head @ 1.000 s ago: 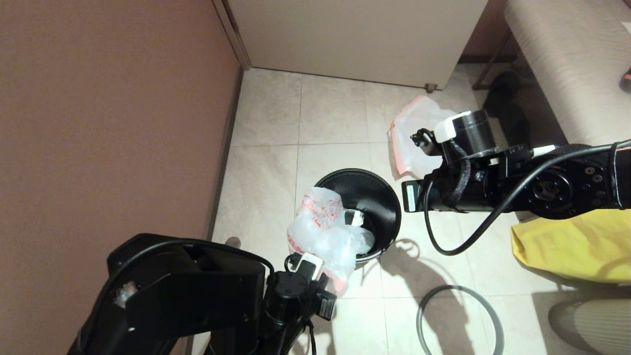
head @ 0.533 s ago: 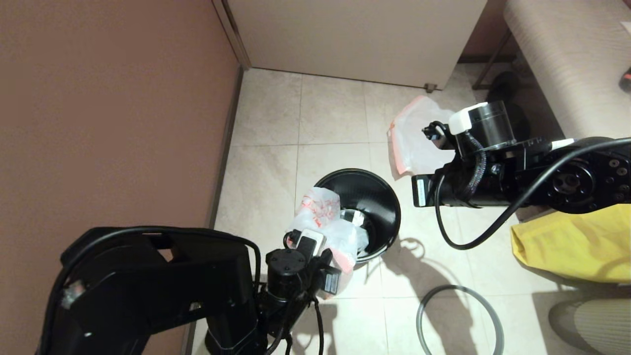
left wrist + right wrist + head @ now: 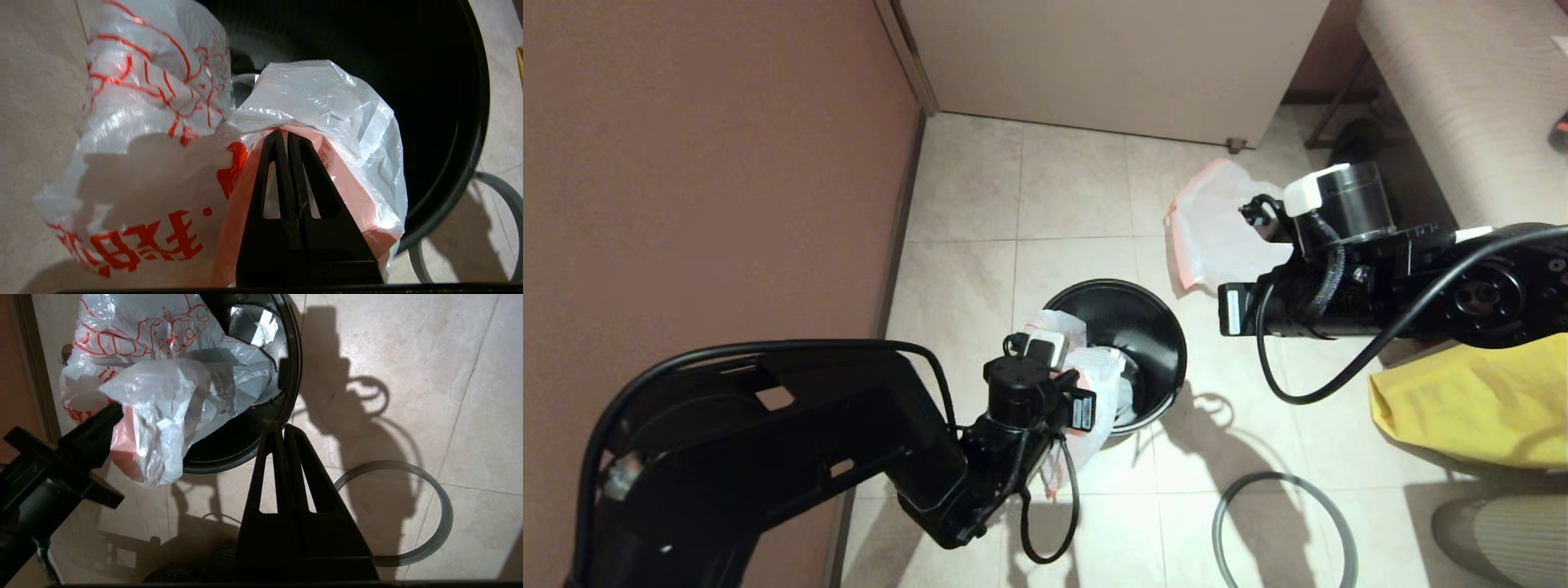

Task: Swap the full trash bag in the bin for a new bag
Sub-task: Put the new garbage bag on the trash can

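The black bin (image 3: 1168,327) stands on the tiled floor. The full trash bag (image 3: 1107,367), translucent white with red print, hangs crumpled over the bin's near left rim, partly inside. My left gripper (image 3: 284,136) is shut on the pink hem of the full trash bag (image 3: 155,171), above that rim. In the right wrist view the left gripper's fingers (image 3: 102,424) reach into the full trash bag (image 3: 163,388). My right gripper (image 3: 282,428) is shut on nothing, hovering near the edge of the bin (image 3: 294,355). The new bag (image 3: 1217,237) lies on the floor beyond the bin, partly behind the right arm.
A grey hoop (image 3: 1282,474) lies flat on the floor to the near right of the bin, also in the right wrist view as the hoop (image 3: 392,464). A yellow fabric bag (image 3: 1470,408) sits at the right. A brown wall (image 3: 703,204) runs along the left.
My left arm has moved forward to the bin with the full trash bag's hem, bunching the bag over the rim. My right arm has drawn back to the right.
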Robot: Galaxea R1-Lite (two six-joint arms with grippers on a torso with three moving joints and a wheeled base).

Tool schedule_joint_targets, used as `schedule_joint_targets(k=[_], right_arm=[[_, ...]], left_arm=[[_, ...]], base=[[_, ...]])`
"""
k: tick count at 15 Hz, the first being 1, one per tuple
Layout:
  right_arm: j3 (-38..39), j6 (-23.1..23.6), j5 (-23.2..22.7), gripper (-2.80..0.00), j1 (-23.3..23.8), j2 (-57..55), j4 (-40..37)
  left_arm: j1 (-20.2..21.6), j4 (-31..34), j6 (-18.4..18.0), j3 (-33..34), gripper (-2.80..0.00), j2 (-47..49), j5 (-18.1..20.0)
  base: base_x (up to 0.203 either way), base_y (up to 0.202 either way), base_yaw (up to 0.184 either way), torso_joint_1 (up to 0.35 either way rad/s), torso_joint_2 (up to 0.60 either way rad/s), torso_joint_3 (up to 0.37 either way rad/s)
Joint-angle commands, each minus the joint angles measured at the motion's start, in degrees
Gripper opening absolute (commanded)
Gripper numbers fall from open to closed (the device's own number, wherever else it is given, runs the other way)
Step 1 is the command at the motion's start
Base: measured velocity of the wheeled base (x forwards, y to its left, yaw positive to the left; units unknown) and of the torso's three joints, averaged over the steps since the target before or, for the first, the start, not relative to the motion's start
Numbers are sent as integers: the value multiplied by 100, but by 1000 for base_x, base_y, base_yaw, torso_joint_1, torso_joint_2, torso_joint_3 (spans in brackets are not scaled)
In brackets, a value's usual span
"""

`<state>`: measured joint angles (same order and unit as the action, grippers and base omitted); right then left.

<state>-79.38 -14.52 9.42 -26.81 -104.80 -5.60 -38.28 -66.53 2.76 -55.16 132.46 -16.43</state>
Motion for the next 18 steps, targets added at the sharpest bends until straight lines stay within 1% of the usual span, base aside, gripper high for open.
schedule_joint_targets(k=[1, 3, 5, 9, 10, 11, 12, 13, 15, 18], right_arm=[[36, -110, -78, -280, 61, 37, -10], [45, -130, -172, -280, 201, 65, -18], [47, -130, -270, -280, 371, 90, -20], [78, -121, -476, -280, 660, 144, -29], [126, -123, -485, -280, 660, 151, -29], [185, -123, -485, -280, 650, 159, -21], [227, -121, -485, -280, 616, 153, -21], [269, -121, -485, -280, 569, 166, -21], [277, -113, -477, -280, 487, 241, -24], [325, -114, -452, -280, 405, 349, -50]], left_arm=[[46, 353, 13, -780, -280, 57, -33], [106, 889, 15, -1706, -280, 164, -45], [193, 1564, 19, -2807, -280, 397, -68], [304, 3088, 19, -5123, -280, 848, -269], [306, 3519, 18, -5523, -280, 893, -298], [285, 3756, 16, -5682, -280, 912, -324], [261, 3886, 5, -5622, -280, 928, -387], [248, 3925, -7, -5322, -280, 902, -478], [232, 3918, 13, -4429, -280, 638, -551], [141, 3519, -7, -2943, -280, -17, -586]], base=[[0, 0, 0, 0, 0, 0], [0, 0, 0, 0, 0, 0], [0, 0, 0, 0, 0, 0], [0, 0, 0, 0, 0, 0], [0, 0, 0, 0, 0, 0], [0, 0, 0, 0, 0, 0], [0, 0, 0, 0, 0, 0], [0, 0, 0, 0, 0, 0], [0, 0, 0, 0, 0, 0], [0, 0, 0, 0, 0, 0]])
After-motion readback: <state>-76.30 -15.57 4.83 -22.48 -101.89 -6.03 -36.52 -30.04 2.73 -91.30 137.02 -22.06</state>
